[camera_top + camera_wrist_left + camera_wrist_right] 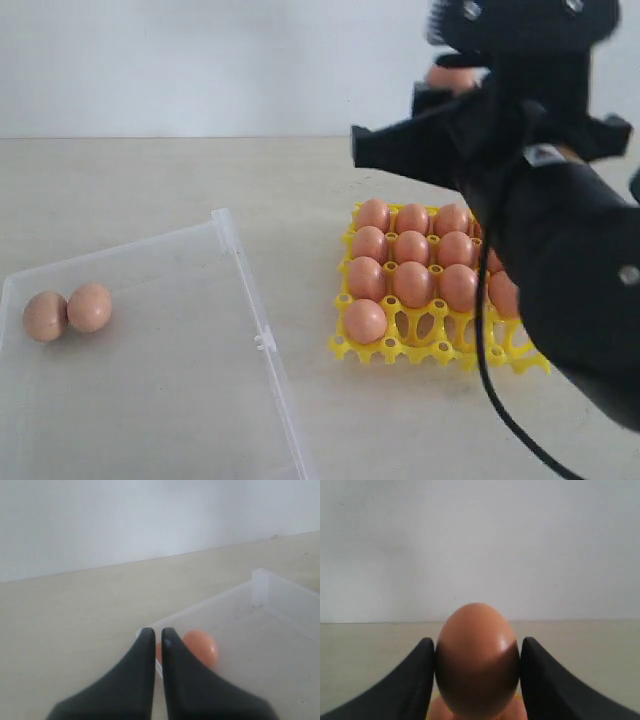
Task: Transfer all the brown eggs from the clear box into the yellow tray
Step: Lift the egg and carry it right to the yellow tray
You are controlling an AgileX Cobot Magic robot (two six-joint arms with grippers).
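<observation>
Two brown eggs (90, 307) lie touching at the far left end of the clear box (243, 275). The yellow tray (412, 349) on the right holds several brown eggs (412, 283), and some front cups are bare. My right gripper (477, 652) is shut on a brown egg (477, 660), held high above the tray's far side (452, 76). My left gripper (154, 636) is shut and holds nothing. It hovers just outside the box wall (260, 582), with one egg (201, 648) beyond its tips and a second mostly hidden behind them.
The black right arm (560, 250) covers the tray's right side. Bare tabletop (300, 180) lies between box and tray and behind them. A small clip tab (264, 341) sits on the box rim facing the tray.
</observation>
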